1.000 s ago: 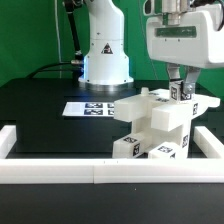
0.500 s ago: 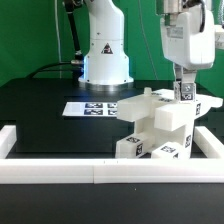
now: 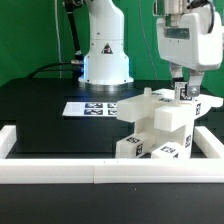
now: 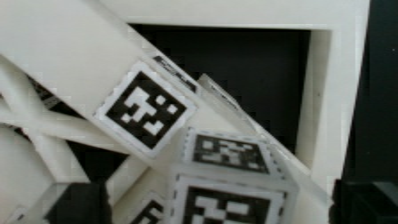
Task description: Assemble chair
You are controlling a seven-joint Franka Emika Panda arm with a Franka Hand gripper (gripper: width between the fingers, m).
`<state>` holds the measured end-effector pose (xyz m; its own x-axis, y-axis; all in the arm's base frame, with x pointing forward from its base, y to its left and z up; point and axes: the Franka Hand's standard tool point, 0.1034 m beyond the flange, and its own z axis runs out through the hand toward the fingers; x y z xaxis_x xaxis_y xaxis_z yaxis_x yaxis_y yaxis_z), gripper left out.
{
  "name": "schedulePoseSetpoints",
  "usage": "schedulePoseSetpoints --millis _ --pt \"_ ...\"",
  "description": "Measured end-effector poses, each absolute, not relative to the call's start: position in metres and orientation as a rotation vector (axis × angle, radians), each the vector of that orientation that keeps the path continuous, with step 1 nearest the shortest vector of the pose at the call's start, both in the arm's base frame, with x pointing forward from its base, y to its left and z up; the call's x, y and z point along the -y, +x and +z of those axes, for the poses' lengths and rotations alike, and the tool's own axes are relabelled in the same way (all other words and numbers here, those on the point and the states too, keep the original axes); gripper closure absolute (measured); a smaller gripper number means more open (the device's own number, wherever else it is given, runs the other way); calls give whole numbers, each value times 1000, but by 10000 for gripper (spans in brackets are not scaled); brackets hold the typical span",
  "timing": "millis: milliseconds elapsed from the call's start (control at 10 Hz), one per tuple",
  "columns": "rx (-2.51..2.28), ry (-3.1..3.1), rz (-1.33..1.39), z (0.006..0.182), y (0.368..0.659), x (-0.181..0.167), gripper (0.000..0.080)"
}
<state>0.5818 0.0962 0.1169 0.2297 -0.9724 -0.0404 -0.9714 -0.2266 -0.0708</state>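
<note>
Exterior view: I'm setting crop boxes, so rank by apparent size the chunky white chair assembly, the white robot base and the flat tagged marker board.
1. chunky white chair assembly
2. white robot base, farther from the camera
3. flat white marker board, clearly smallest

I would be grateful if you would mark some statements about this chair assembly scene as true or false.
1. The marker board lies flat on the black table, to the exterior view's left of the chair pieces. True.
2. The chair pieces sit at the exterior view's left end of the table. False: they are grouped at its right.
3. The gripper is down at the top of the chair pieces. True.
4. The border rail along the near edge is black. False: it is white.
5. The chair pieces carry black-and-white square tags. True.
</note>
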Motion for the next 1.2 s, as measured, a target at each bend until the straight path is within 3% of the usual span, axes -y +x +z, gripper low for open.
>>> schedulePoseSetpoints --millis 1200 --pt "-503 -3056 -84 116 582 -96 151"
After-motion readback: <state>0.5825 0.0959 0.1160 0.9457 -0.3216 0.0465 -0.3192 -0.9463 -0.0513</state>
